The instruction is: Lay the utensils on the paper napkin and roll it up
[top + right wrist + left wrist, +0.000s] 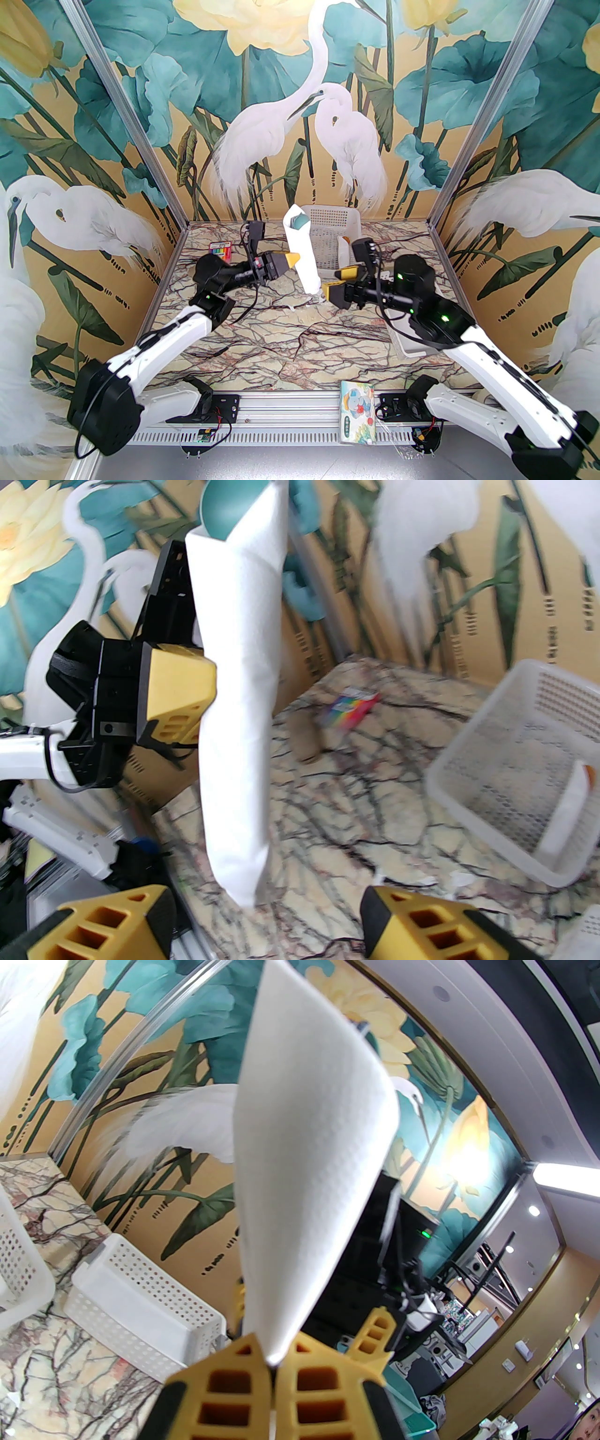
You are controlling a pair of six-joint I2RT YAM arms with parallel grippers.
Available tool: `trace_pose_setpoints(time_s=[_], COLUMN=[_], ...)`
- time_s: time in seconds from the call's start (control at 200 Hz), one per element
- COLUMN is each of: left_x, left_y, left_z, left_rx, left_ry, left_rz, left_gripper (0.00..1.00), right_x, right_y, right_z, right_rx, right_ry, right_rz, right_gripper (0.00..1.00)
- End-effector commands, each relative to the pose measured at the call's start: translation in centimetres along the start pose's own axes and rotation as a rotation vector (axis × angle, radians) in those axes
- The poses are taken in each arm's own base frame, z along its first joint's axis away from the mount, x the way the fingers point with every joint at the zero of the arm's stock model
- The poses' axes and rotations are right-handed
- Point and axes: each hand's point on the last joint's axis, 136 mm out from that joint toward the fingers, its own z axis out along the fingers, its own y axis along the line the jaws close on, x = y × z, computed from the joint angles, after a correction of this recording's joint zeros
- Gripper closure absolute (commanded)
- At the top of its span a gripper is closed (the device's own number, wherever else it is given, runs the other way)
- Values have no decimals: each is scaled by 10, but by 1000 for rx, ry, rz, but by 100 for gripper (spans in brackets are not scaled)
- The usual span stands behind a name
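Where the napkin (pixel 302 255) is: rolled, upright above the surface's (pixel 290 337) far middle; spoon (pixel 298 221) bowl peeking out, fork probably inside.
Left hand (pixel 293 259): clamped on its middle.
Right hand (pixel 335 279): fingers apart, beside its lower end.
Handling: light, soft, unrolls easily; grip mid-roll.

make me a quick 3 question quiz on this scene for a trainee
1. True or false: the napkin roll lies flat on the table.
2. Which jaws grip the roll? A left, B right, C both.
3. What pokes out of the roll's top?

Key:
1. False. It is held nearly upright.
2. A, the left jaws. The right jaws stand open beside its lower end.
3. The teal spoon bowl.
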Motion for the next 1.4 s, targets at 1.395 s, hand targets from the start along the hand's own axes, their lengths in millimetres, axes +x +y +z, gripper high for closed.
trace_pose_setpoints(time_s=[1.395], left_x=[-30], left_y=[201], left_z=[69], left_rx=[-254], left_ry=[199], left_rz=[-45], left_gripper=[100], right_x=[68], right_y=[-356], right_z=[91], right_rx=[483], right_ry=[272], right_rz=[763], right_gripper=[27])
